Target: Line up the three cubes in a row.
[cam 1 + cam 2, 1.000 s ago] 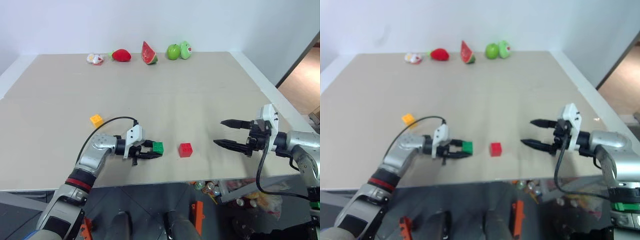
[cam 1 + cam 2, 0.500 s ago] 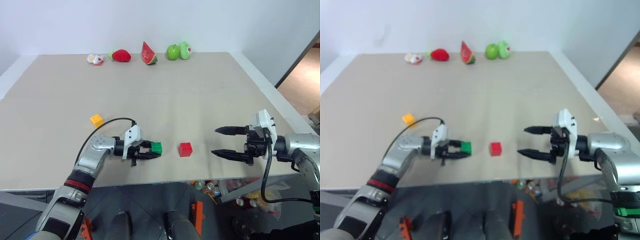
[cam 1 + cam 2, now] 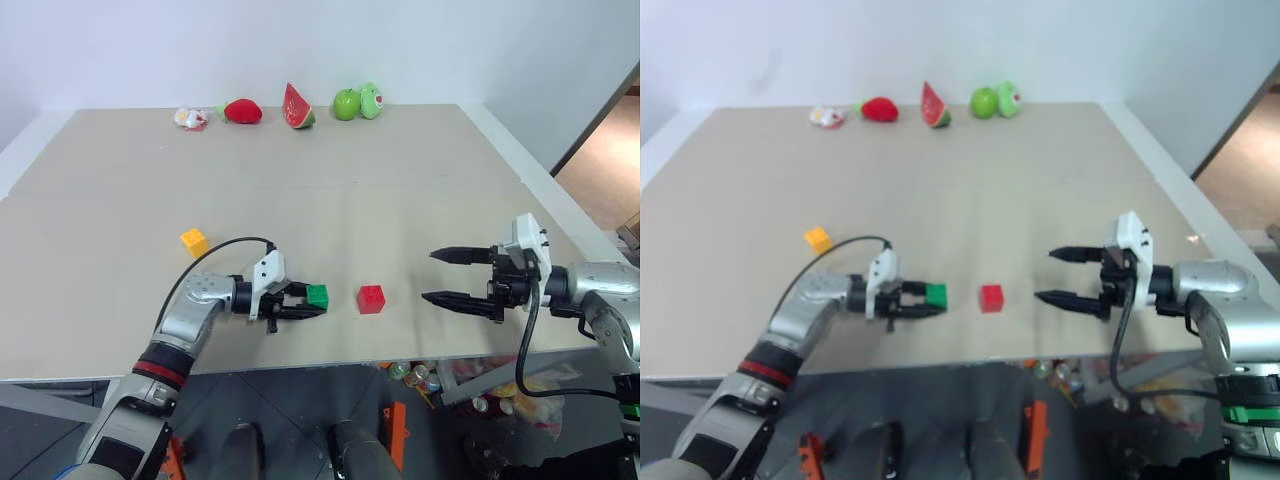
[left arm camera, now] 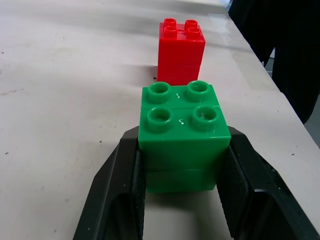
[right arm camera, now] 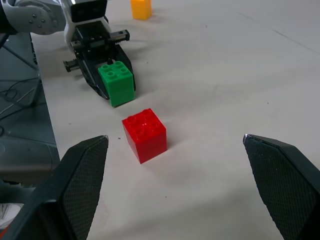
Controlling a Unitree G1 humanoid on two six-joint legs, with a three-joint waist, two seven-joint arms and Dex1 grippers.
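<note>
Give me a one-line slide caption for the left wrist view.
Left pincer shut on the green cube on the table, red cube just beyond.

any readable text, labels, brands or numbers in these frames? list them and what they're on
None readable.
Green cube, red cube, yellow-orange cube: plain studded faces, no print that can be made out.
Left hand, right hand: no markings visible on the black fingers or white housings.
Toy fruits at the table's far edge: too small to tell if any carry a label.
</note>
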